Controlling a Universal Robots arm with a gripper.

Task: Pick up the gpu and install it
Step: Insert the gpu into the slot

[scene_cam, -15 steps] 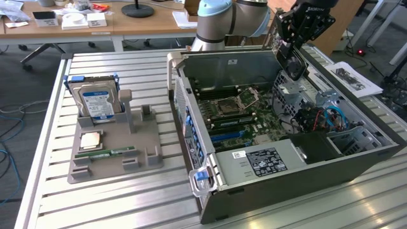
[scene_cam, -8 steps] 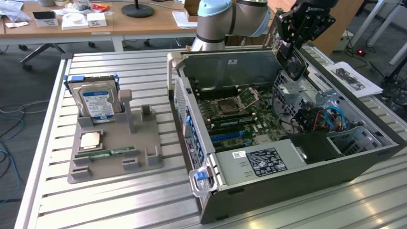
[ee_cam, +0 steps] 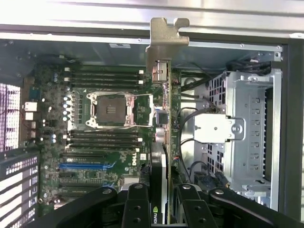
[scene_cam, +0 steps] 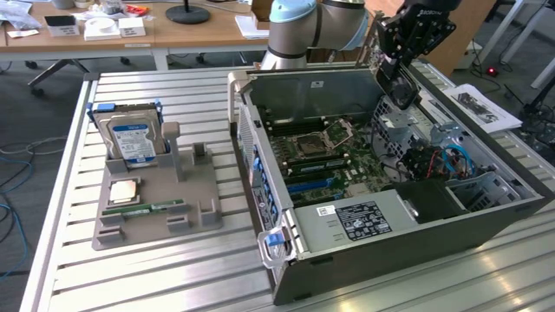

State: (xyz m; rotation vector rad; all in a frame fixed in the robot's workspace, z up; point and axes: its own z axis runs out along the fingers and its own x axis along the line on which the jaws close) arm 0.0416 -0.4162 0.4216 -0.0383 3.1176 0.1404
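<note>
Scanning from the exterior view's left, the parts holder (scene_cam: pixel 147 237) with its hard drive (scene_cam: pixel 134 140) and RAM stick (scene_cam: pixel 143 210) sits well apart from my work and poses no threat. Next comes the open computer case (scene_cam: pixel 416 260), its motherboard (scene_cam: pixel 325 159) lying flat with the blue expansion slot (scene_cam: pixel 308 186) empty. Furthest right, my gripper (ee_cam: pixel 164 209) pinches the gpu (ee_cam: pixel 164 109) edge-on between its fingers, high over the case and near the drive cage (ee_cam: pixel 247 118). I judge the trouble lies here. The silver bracket (ee_cam: pixel 166 40) could catch the case wall, or the card could twist in so narrow a pinch and miss its slot — and the loose cables (scene_cam: pixel 455 159) nearby could snag.
</note>
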